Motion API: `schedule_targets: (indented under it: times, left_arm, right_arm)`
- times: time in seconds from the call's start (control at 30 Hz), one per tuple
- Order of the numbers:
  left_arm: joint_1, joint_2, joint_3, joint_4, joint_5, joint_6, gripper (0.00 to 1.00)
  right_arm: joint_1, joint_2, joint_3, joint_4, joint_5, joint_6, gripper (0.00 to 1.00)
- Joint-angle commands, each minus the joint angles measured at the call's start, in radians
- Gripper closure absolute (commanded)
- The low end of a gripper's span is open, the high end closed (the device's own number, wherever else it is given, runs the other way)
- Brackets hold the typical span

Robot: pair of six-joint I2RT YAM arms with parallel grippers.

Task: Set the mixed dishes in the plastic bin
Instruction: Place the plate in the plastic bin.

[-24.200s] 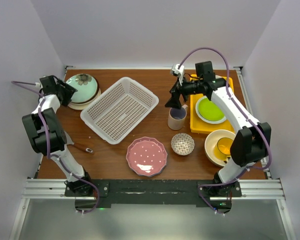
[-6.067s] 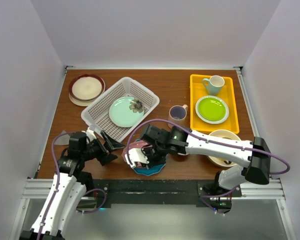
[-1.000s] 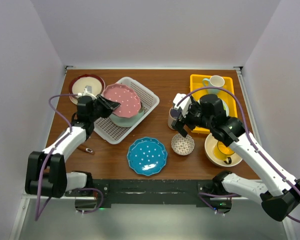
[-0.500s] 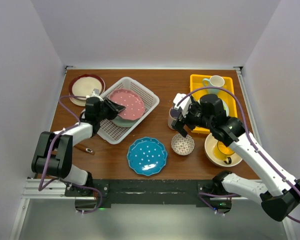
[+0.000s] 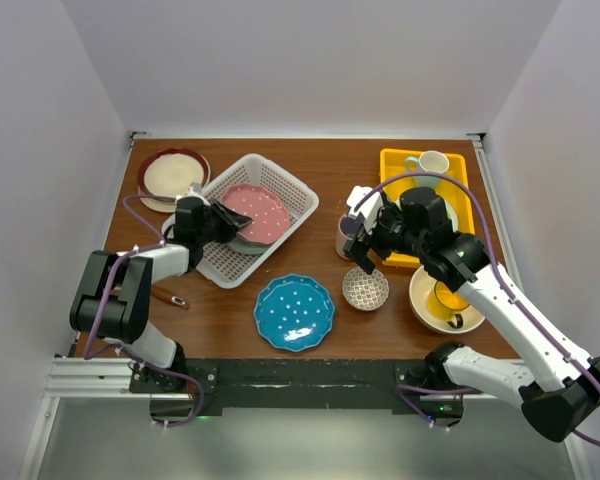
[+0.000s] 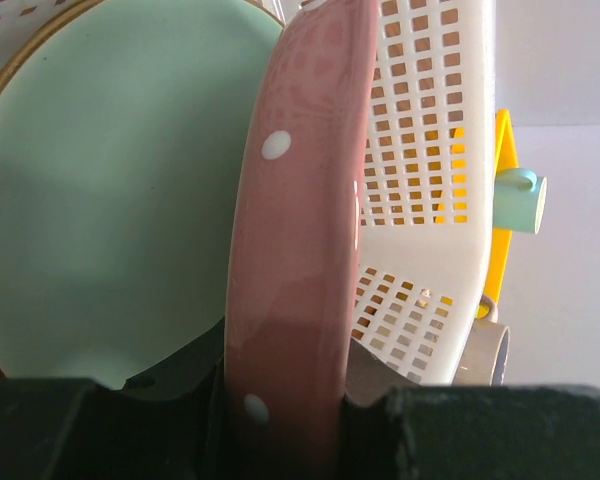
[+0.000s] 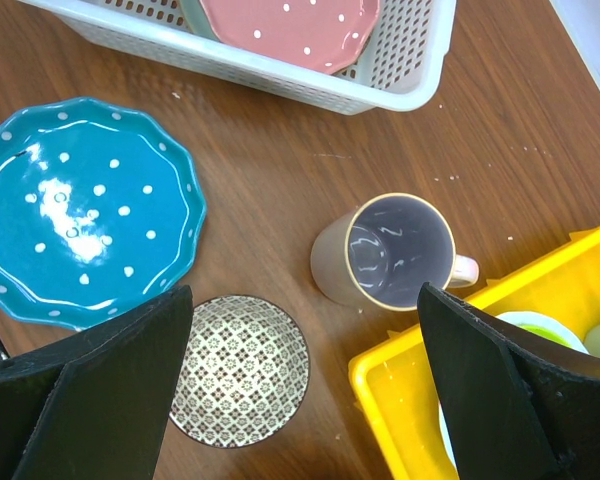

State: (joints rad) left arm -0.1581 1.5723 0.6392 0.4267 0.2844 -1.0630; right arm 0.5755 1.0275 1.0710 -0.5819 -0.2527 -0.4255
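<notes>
My left gripper [image 5: 216, 219] [image 6: 285, 400] is shut on the rim of the pink dotted plate [image 5: 256, 211] [image 6: 300, 230] [image 7: 290, 25]. That plate lies low inside the plastic bin [image 5: 283, 184] [image 6: 425, 150] [image 7: 280, 72], over a mint plate [image 5: 242, 241] [image 6: 110, 190]. My right gripper [image 5: 365, 251] [image 7: 305, 300] hangs open and holds nothing, above the beige mug [image 5: 352, 238] [image 7: 390, 250] and the small patterned bowl [image 5: 365, 288] [image 7: 240, 370]. The blue dotted plate [image 5: 294, 311] [image 7: 80, 210] sits on the table in front of the bin. A yellow mug [image 5: 447, 296] stands in the large cream bowl [image 5: 421, 300].
A cream plate with a dark red rim [image 5: 173, 176] lies at the back left. The yellow tray [image 5: 462, 172] [image 7: 410, 390] at the back right carries a green plate [image 5: 427, 221] and a mint mug [image 5: 428, 164]. A brown-handled utensil [image 5: 170, 297] lies near the left arm.
My left gripper has lowered the pink dotted plate from above the bin down into it, onto the mint plate. The right arm has moved away from the blue dotted plate.
</notes>
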Motion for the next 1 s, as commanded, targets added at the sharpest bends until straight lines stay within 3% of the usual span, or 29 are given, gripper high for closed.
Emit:
schedule_targets:
  times: [0.0,0.33,0.57,0.97]
  left_arm:
    - [-0.006,0.002,0.022,0.139,0.045,0.003,0.88]
    - [-0.006,0.02,0.074,0.018,0.09,0.089,0.69]
    - [-0.006,0.003,0.108,-0.091,0.069,0.178,0.48]
    - [-0.006,-0.026,0.166,-0.273,-0.042,0.287,0.35]
  right_arm:
    - [-0.003,0.002,-0.003,0.025,-0.016,0.011,0.02]
    - [-0.008,-0.001,-0.003,0.024,-0.022,0.013,0.02]
    - [-0.009,-0.003,-0.002,0.022,-0.03,0.013,0.02]
    - [-0.012,0.0,0.001,0.024,-0.039,0.014,0.02]
